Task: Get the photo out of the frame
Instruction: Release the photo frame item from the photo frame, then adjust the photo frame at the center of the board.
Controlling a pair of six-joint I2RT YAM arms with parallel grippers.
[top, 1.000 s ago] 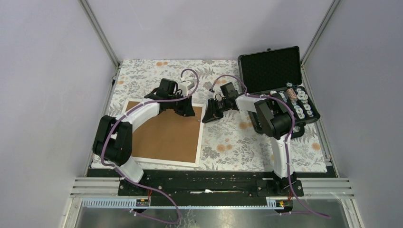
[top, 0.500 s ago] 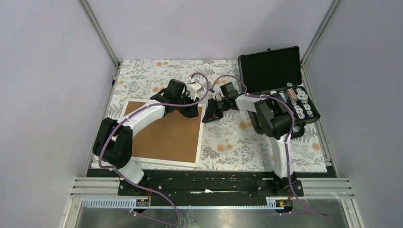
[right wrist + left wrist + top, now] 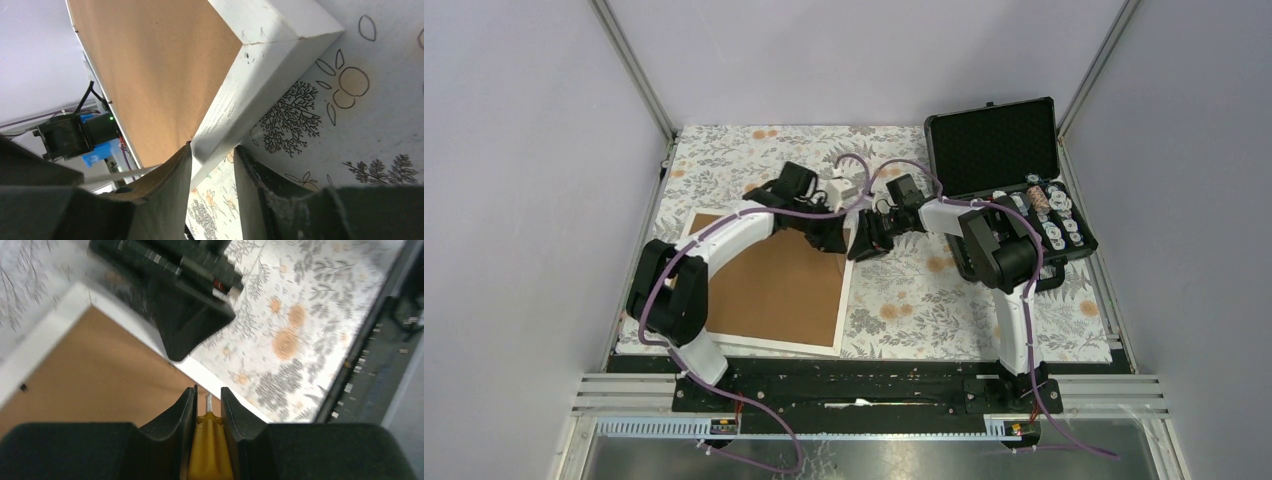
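The frame lies face down on the left of the counter, brown back up, the photo hidden. The left fingers pinch a yellow-handled tool above that back. The right fingers stand apart, astride the white rim near its far right corner.

Top view looks down from behind — both wrist views, close-in, share the frame corner.

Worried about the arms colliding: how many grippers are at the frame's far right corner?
2. The left gripper, holding a yellow-handled tool, is over the frame's brown back; the right gripper straddles that corner's white edge.
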